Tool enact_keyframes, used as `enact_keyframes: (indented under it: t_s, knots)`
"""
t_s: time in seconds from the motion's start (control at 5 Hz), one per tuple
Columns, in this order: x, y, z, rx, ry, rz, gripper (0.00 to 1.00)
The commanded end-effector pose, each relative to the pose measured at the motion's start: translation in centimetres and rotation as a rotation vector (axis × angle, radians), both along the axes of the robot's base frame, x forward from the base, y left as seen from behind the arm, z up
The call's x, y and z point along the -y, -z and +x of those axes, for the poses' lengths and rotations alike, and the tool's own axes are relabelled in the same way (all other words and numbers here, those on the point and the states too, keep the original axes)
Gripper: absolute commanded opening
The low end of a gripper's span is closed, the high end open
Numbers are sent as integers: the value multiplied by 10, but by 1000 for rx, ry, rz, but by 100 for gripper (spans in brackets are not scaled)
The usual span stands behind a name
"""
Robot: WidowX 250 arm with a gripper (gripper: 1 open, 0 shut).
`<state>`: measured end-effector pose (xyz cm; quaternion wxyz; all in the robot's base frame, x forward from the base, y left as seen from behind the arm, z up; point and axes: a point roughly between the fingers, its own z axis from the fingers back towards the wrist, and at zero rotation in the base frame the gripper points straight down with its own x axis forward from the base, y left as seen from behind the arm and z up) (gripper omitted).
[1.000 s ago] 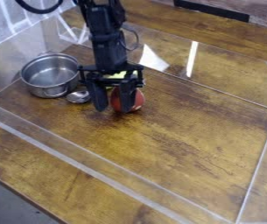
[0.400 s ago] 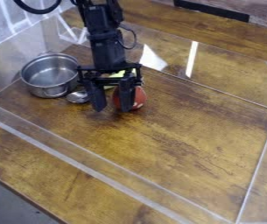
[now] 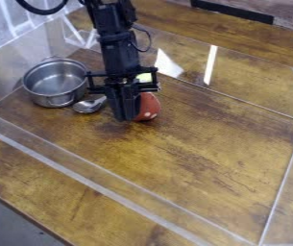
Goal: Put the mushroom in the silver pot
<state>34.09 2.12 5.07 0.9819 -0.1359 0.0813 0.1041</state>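
The mushroom (image 3: 148,107), red-brown with pale specks, lies on the wooden table just right of centre-left. My gripper (image 3: 128,110) points steeply down onto it. The dark fingers (image 3: 118,104) have drawn close together and cover the mushroom's left side, so only its right half shows. The silver pot (image 3: 38,92) stands on the table to the left of the gripper, upright, with nothing visible inside it. A gap lies between pot and gripper.
A small metal spoon (image 3: 89,104) lies between the pot and the gripper. Low clear acrylic walls (image 3: 97,183) border the wooden table (image 3: 200,144) at the front, left and right.
The fingers stood wide apart around the mushroom and have since drawn together in front of its left side. The hand has stayed in the same spot, and the pot and spoon have not moved.
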Motion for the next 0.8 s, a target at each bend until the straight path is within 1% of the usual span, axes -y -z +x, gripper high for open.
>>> enact_keyframes:
  t_s: [0.0,0.2,0.4,0.6]
  knots:
    - [-10,-24,7,56,-14,10,100]
    - [-8,-26,4,47,-4,1,100]
    - [-8,-25,5,49,-5,1,0]
    - [-9,-32,5,57,-4,-1,0]
